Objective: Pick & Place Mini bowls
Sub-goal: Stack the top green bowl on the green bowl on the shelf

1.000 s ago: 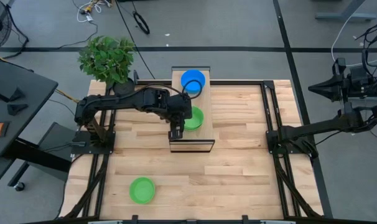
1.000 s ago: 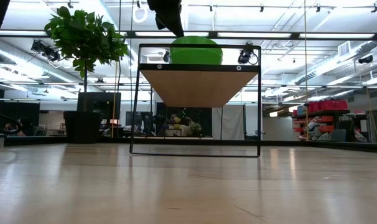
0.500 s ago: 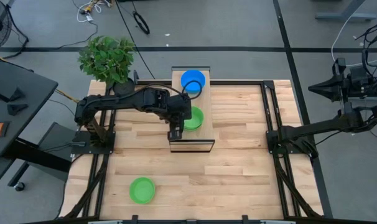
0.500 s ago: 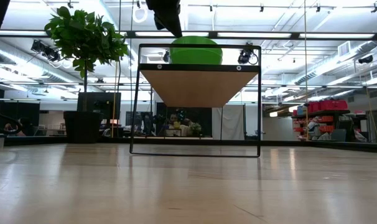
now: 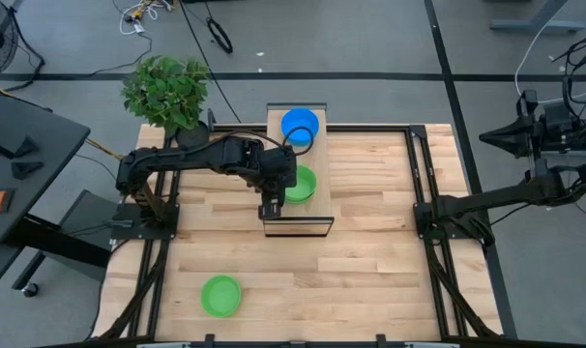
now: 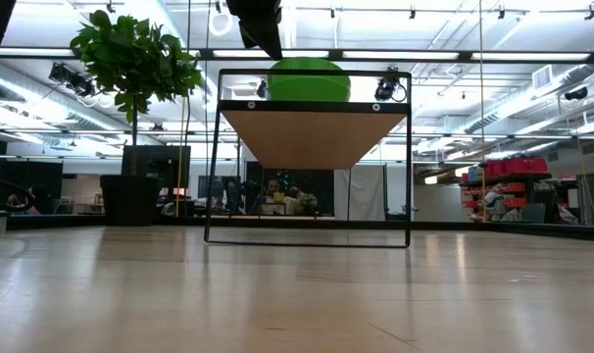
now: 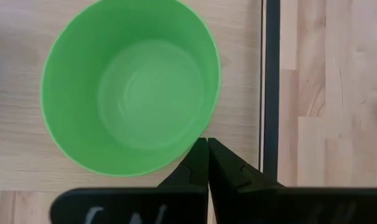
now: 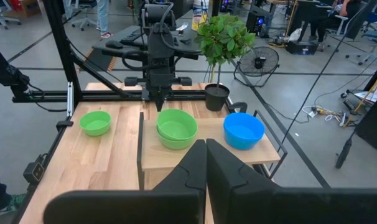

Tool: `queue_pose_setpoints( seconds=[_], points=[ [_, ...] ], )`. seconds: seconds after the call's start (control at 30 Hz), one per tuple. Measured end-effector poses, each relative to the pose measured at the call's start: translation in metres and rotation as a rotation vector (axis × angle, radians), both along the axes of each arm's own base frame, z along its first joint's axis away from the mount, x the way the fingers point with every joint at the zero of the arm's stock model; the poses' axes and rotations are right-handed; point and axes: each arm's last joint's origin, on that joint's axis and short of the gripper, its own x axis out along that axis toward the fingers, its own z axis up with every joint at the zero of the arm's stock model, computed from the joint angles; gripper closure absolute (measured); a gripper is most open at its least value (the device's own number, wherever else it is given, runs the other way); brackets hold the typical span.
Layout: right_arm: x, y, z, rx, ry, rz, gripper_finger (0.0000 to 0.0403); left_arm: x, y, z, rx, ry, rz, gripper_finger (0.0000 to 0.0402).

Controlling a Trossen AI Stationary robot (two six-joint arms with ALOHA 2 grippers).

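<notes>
Two green mini bowls, one inside the other, and a blue mini bowl (image 5: 300,126) (image 8: 243,129) stand upright on the wooden top of a black-framed stand (image 5: 297,211) in the table's middle. Another green mini bowl (image 5: 220,295) (image 8: 95,122) sits on the table near the front left. My left gripper (image 7: 207,148) (image 5: 270,207) is shut and hovers over the stand, pointing steeply down, just beside the green bowls' rim on its left-hand side; I see no touch. My right gripper (image 8: 205,152) is shut and held high at the table's right, far from the bowls.
A leafy plant in a dark pot (image 5: 167,92) stands at the table's far left corner. Black frame rails (image 5: 438,222) run along both sides of the table. Bare wood lies to the right of the stand and along the front edge.
</notes>
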Motion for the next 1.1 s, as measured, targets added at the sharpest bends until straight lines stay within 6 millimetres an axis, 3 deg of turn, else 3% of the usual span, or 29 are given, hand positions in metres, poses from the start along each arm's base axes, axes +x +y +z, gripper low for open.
queue_pose_setpoints(
  seconds=[0.7,0.87,1.1],
  points=[
    [0.0,0.0,0.0,0.0,0.0,0.0,0.0396,0.01,0.002,0.006,0.103,-0.118,0.011,0.0401],
    [0.0,0.0,0.0,0.0,0.0,0.0,0.0396,0.017,0.008,-0.009,0.084,-0.048,0.028,0.0401],
    [0.0,0.0,0.0,0.0,0.0,0.0,0.0396,0.021,0.007,-0.01,0.093,-0.068,0.024,0.0401]
  ],
)
